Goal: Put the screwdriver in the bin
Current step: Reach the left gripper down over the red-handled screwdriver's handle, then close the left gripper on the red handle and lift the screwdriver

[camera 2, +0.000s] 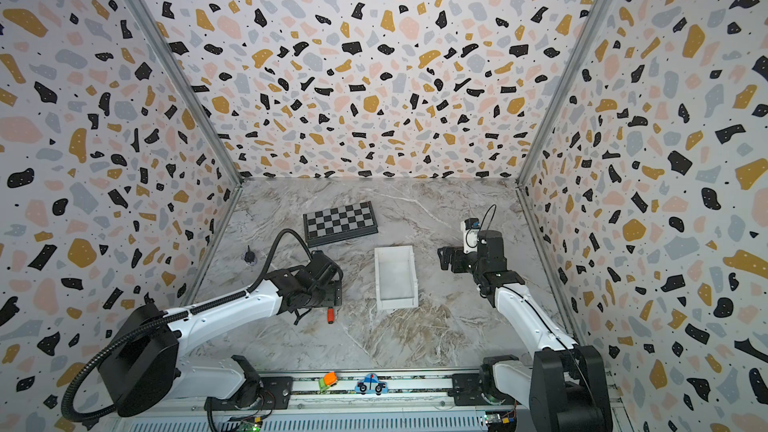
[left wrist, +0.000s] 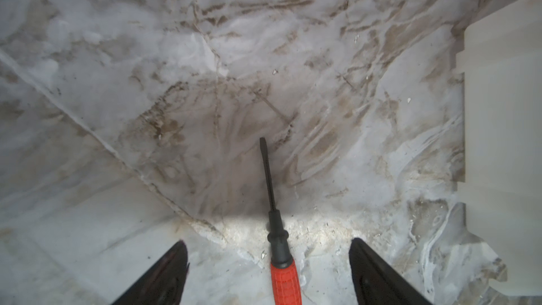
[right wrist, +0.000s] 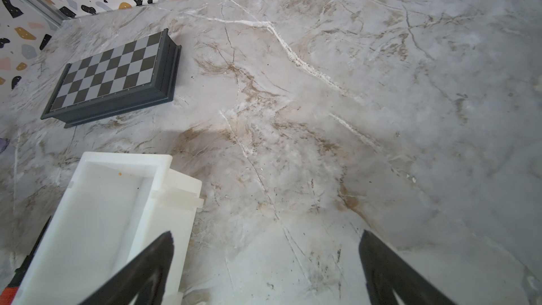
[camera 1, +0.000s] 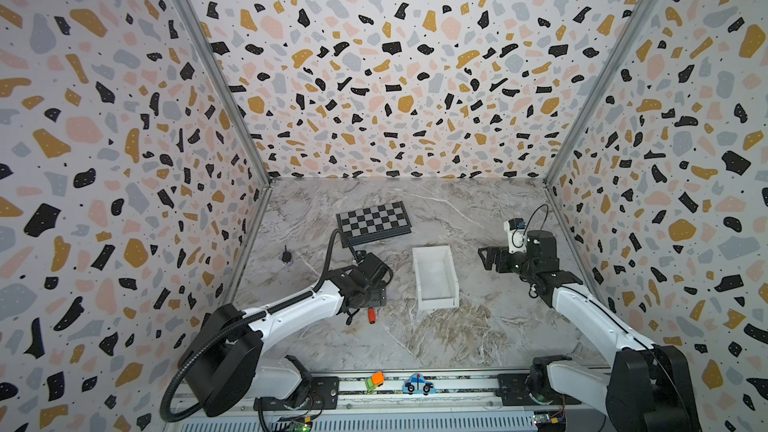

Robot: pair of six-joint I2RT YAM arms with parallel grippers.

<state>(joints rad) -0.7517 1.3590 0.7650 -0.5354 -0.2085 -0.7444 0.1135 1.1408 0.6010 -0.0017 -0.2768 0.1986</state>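
Our left pincer [left wrist: 268, 242], jaws wide, hovers above the screwdriver [left wrist: 275, 221] lying untouched on the table, so we judge the grasp is still to come: next we lower and close on the handle, lift, and carry it to the bin [left wrist: 504, 142] near the pincer's right.

Left pincer [camera 1: 368, 303] over screwdriver [camera 1: 372, 316], not touching, bin [camera 1: 439, 303] beside

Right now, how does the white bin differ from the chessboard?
The bin is white and open-topped; the chessboard is a black-and-grey checkered, closed case. The bin's long side runs front to back, the chessboard's runs across. The chessboard lies farther back. Both rest flat on the marble table.
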